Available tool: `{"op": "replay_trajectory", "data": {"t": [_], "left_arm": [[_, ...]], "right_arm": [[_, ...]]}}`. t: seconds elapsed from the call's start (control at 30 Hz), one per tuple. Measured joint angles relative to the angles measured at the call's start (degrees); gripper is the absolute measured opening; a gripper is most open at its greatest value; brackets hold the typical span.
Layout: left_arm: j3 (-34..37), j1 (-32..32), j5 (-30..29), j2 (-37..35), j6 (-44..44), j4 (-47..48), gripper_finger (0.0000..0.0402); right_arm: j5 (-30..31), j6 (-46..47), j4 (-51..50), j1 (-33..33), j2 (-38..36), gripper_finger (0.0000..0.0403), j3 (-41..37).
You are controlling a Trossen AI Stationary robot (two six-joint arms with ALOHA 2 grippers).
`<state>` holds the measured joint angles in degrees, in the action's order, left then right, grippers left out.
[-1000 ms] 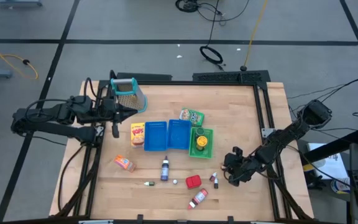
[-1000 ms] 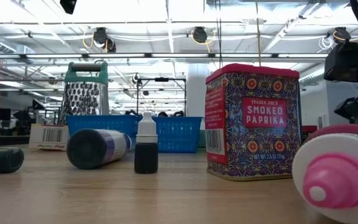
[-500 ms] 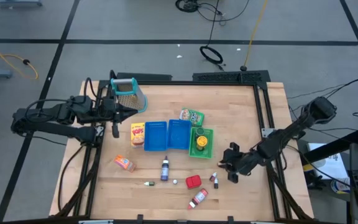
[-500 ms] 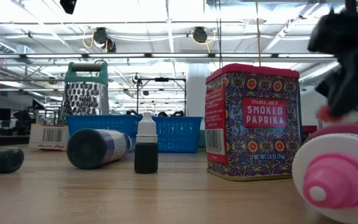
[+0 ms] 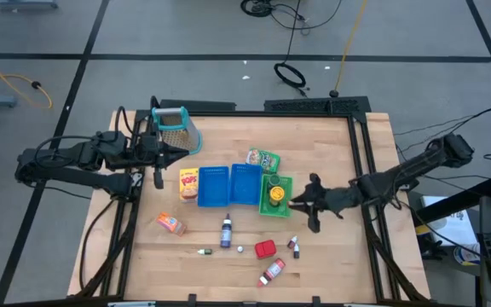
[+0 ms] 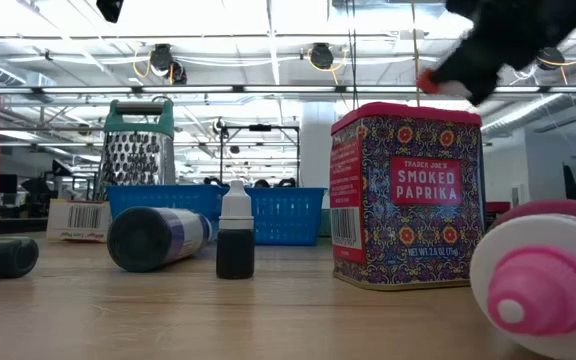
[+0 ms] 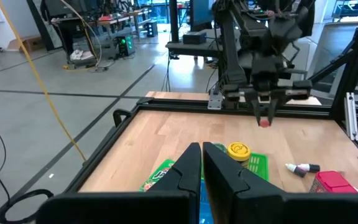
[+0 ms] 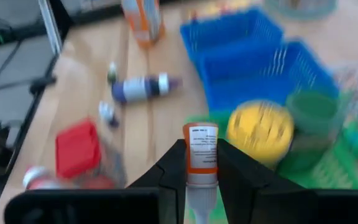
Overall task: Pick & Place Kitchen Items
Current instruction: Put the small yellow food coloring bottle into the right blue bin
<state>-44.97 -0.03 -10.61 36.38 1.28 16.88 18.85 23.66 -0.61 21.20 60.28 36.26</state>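
Observation:
My right gripper (image 5: 297, 203) hangs over the table beside the green tray (image 5: 285, 208), shut on a tiny bottle with an orange label (image 8: 201, 152). The left wrist view shows the bottle as a red spot (image 7: 264, 122). A yellow-lidded jar (image 5: 274, 193) stands in the green tray. On the table lie a yellow box (image 5: 189, 183), an orange packet (image 5: 170, 223), a purple bottle (image 5: 226, 232), a red block (image 5: 265, 249), two tiny bottles (image 5: 294, 246) and a pink-capped bottle (image 5: 272, 271). My left gripper (image 5: 181, 152) waits shut at the far left. My right gripper pinches the tiny bottle's body (image 8: 196, 177) between its two fingers (image 8: 169, 171). The bottle lies along the fingers, its orange-labelled end sticking out past the tips. The fingers slant down from the table's right side. The bottle is lifted clear of the table.
Two blue trays (image 5: 228, 186) lie left of the green tray, with a green pouch (image 5: 262, 159) behind them. A metal grater (image 5: 177, 128) stands at the far left, by my left gripper. Bare wood lies along the far and right sides.
My right gripper has risen from the near right part of the table and swung toward the far left, up to the green tray. It has tipped from pointing steeply down to a shallower downward slant. The tiny bottle has gone with it, lifted clear.

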Motion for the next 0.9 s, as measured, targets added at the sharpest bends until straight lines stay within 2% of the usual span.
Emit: {"op": "replay_trajectory", "data": {"t": [0.13, 0.2, 0.37, 0.57, 0.9], "left_arm": [[0.0, 0.0, 0.0, 0.0, 0.0, -0.1, 0.0021], [0.0, 0.0, 0.0, 0.0, 0.0, -0.3, 0.0021], [0.0, 0.0, 0.0, 0.0, 0.0, -0.5, 0.0021], [0.0, 0.0, 0.0, 0.0, 0.0, -0.5, 0.0021], [0.0, 0.0, 0.0, 2.0, 0.0, -0.6, 0.0021]], "right_arm": [[-5.1, -6.9, 9.3, -5.0, 1.5, 0.0058, 0.5], [-5.8, -8.8, 12.7, -7.4, 2.6, 0.0058, 0.7], [-10.4, -10.7, 18.7, -13.7, 6.8, 0.0058, 0.7], [-19.4, -11.5, 30.6, -19.9, 14.8, 0.0058, 1.5], [-23.4, -16.0, 31.3, -23.8, 27.7, 0.0056, 11.8]]}}
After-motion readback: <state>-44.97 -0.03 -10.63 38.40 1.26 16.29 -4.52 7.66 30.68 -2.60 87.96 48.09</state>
